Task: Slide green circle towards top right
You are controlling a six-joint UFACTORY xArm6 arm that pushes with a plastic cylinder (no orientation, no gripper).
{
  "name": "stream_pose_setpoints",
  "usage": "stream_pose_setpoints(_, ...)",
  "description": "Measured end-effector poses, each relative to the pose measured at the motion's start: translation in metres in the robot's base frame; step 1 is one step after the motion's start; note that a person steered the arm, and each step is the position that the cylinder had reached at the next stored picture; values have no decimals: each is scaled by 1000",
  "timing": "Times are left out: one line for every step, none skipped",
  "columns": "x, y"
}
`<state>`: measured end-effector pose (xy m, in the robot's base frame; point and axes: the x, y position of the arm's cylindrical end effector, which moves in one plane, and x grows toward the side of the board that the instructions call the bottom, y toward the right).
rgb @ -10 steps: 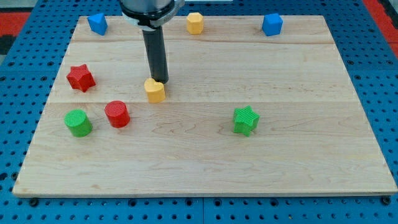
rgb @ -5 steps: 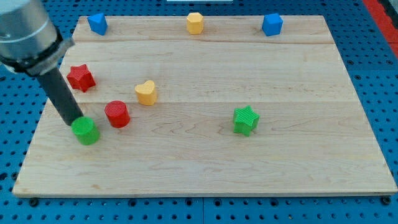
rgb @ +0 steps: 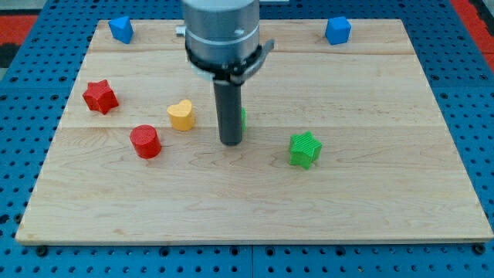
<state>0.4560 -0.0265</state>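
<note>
The green circle (rgb: 243,117) is almost wholly hidden behind my rod near the board's middle; only a thin green edge shows at the rod's right side. My tip (rgb: 231,142) rests on the board just below and to the left of that green edge, touching or nearly touching it. The arm's grey body covers the top middle of the board.
A green star (rgb: 305,149) lies right of my tip. A yellow heart (rgb: 181,115) and a red circle (rgb: 145,142) lie to its left, a red star (rgb: 100,96) further left. Blue blocks sit at the top left (rgb: 120,29) and top right (rgb: 337,30).
The green circle has gone from the lower left to the board's middle, up and to the right. My rod has moved with it. The arm now hides the top yellow block.
</note>
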Motion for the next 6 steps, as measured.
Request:
stream_pose_setpoints(9, -14)
stream_pose_setpoints(-19, -22)
stream_pose_setpoints(-37, 35)
stream_pose_setpoints(-49, 53)
stream_pose_setpoints(-57, -30)
stream_pose_setpoints(-78, 35)
